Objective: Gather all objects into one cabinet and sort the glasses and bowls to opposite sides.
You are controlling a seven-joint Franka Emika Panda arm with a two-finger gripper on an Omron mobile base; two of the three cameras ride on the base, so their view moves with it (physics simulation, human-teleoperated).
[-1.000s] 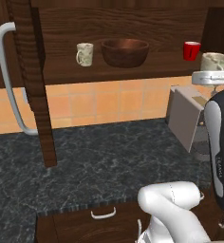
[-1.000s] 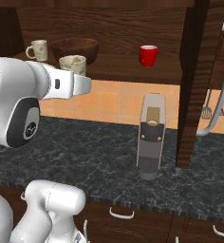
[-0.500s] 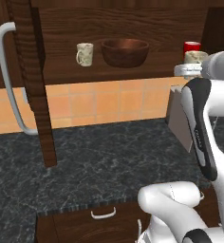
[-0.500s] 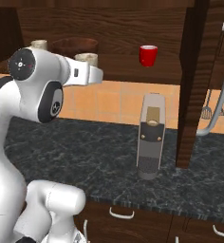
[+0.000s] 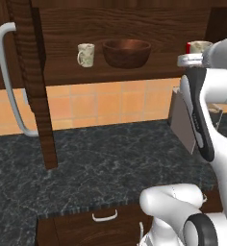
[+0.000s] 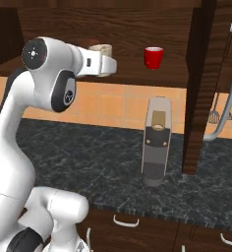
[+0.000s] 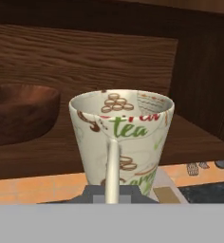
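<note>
Shelf [image 5: 134, 72] stands bare between bowl [image 5: 127, 52] and red cup [image 6: 153, 57]; open doors [image 5: 36, 81] flank the opening.

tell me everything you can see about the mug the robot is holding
The mug is cream, ceramic-looking, tapering toward its base, printed with green "tea" lettering and brown patterns. It is upright and looks empty, its handle facing the hand camera. The shut claw holds it in front of the open cabinet, about level with the shelf, between the bowl and the red cup.
</note>
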